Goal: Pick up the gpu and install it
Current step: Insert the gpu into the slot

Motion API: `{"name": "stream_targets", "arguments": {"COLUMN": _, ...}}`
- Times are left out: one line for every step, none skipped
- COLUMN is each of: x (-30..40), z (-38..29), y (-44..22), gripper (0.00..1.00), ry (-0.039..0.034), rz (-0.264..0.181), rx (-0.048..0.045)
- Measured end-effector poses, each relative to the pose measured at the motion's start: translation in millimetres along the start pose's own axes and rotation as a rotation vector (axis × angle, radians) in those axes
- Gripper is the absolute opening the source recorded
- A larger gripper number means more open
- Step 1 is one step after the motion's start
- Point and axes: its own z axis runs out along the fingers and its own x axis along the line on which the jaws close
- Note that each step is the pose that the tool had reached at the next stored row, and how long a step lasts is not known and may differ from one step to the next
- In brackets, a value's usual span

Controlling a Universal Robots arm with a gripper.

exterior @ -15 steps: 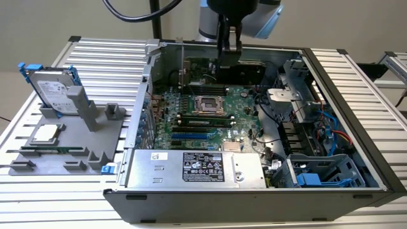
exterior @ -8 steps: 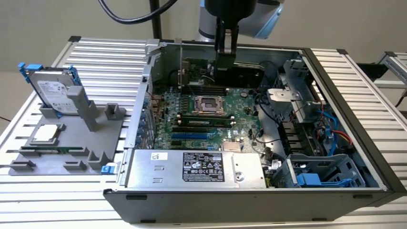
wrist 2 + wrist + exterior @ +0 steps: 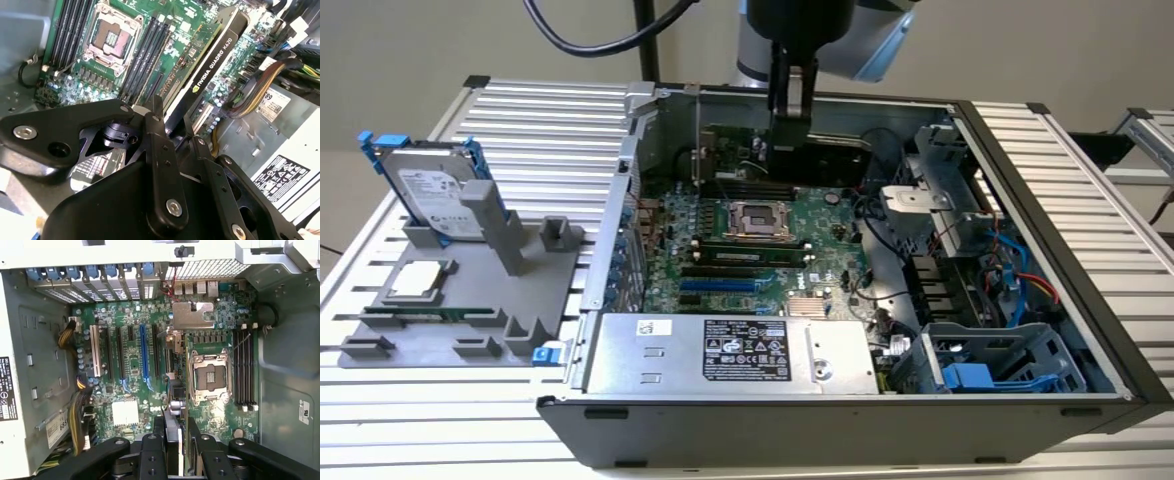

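Note:
My gripper (image 3: 781, 150) reaches down into the open computer case (image 3: 1014, 170) and is shut on the gpu (image 3: 727, 148). The card hangs upright above the far part of the green motherboard (image 3: 774, 240), apart from it. In the second wrist view the gpu (image 3: 215, 60) shows edge-on, black cooler side up, running away from the gripper (image 3: 172, 122). In the first wrist view the gpu (image 3: 172, 410) is a thin edge between the fingertips of the gripper (image 3: 175, 425). It lies in line with the expansion slots (image 3: 144, 355), beside the bare CPU socket (image 3: 207, 377).
A grey fixture (image 3: 520, 300) at the exterior view's left carries a silver hard drive (image 3: 434, 195) in a blue frame, a processor chip (image 3: 420, 282) and a memory stick (image 3: 434, 313). Inside the case are the power supply (image 3: 720, 350), cables (image 3: 1014, 265) and a blue drive cage (image 3: 987, 370).

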Motion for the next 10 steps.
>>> {"name": "stream_targets", "arguments": {"x": -0.1, "z": 0.4, "y": 0.2, "gripper": 0.00, "ry": 0.0000, "rz": 0.000, "rx": 0.0000}}
{"name": "stream_targets", "arguments": {"x": -0.1, "z": 1.0, "y": 0.5, "gripper": 0.00, "ry": -0.0002, "rz": -0.001, "rx": 0.0000}}
{"name": "stream_targets", "arguments": {"x": -0.2, "z": 1.5, "y": 0.7, "gripper": 0.00, "ry": -0.0001, "rz": -0.002, "rx": -0.0001}}
{"name": "stream_targets", "arguments": {"x": -0.3, "z": 2.0, "y": 1.0, "gripper": 0.00, "ry": -0.0002, "rz": -0.003, "rx": -0.0002}}
{"name": "stream_targets", "arguments": {"x": -0.4, "z": 2.5, "y": 1.2, "gripper": 0.00, "ry": -0.0003, "rz": -0.004, "rx": -0.0002}}
{"name": "stream_targets", "arguments": {"x": -0.6, "z": 2.9, "y": 1.5, "gripper": 0.00, "ry": -0.0004, "rz": -0.004, "rx": -0.0002}}
{"name": "stream_targets", "arguments": {"x": -0.7, "z": 3.2, "y": 1.5, "gripper": 0.00, "ry": -0.0005, "rz": -0.005, "rx": -0.0002}}
{"name": "stream_targets", "arguments": {"x": -0.7, "z": 3.3, "y": 1.7, "gripper": 0.00, "ry": -0.0004, "rz": -0.005, "rx": -0.0001}}
{"name": "stream_targets", "arguments": {"x": -0.7, "z": 3.3, "y": 1.7, "gripper": 0.00, "ry": -0.0002, "rz": -0.006, "rx": -0.0001}}
{"name": "stream_targets", "arguments": {"x": -0.7, "z": 3.3, "y": 1.7, "gripper": 0.00, "ry": -0.0002, "rz": -0.006, "rx": -0.0001}}
